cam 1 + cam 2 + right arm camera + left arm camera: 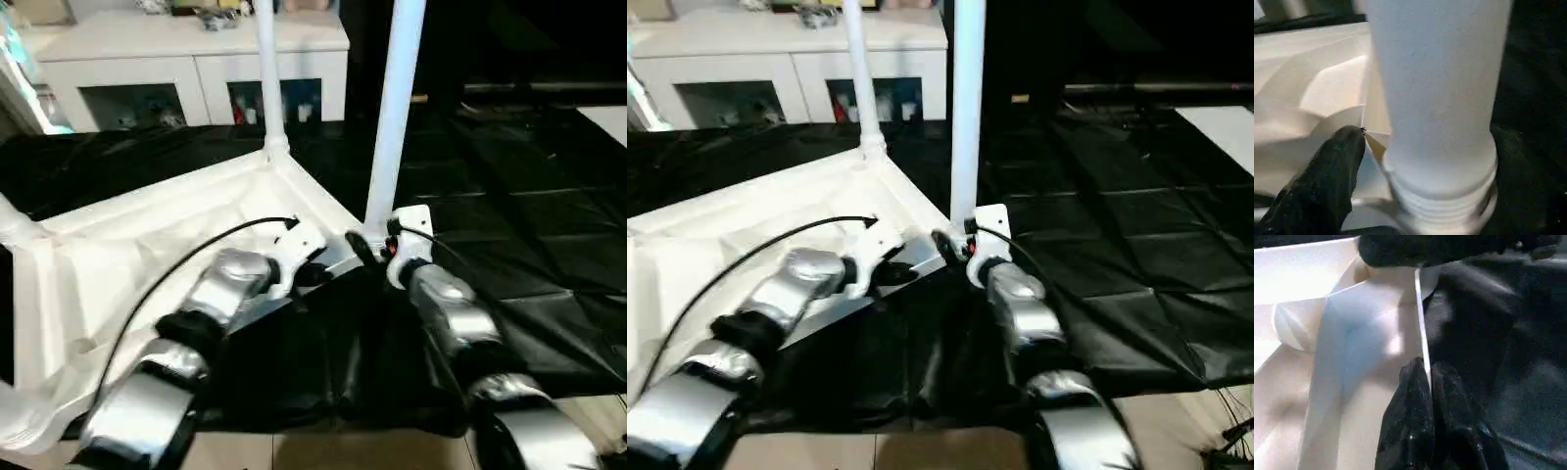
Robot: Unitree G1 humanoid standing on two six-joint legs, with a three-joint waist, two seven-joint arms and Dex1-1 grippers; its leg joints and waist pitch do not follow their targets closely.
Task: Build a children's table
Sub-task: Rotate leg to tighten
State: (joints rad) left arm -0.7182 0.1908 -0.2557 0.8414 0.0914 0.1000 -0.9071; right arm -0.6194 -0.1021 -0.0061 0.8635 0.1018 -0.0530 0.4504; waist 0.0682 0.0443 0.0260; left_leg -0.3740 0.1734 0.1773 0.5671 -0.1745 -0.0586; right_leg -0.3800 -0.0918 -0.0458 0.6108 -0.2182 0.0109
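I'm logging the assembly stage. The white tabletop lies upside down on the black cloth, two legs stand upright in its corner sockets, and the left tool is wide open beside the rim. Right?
Not quite: in the left wrist view the left tool is shut, its fingers pressed together at the tabletop rim. The tabletop does lie upside down on the black cloth, with both legs upright.

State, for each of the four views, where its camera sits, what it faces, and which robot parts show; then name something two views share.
Left eye: head, facing down at the upturned tabletop; both silver forearms.
Right eye: head, same scene; nearer leg, farther leg.
Left wrist: along shut left gripper on the tabletop's rim.
Right wrist: close on the nearer leg's base; one black finger.
Shared: the nearer leg, head and right wrist.
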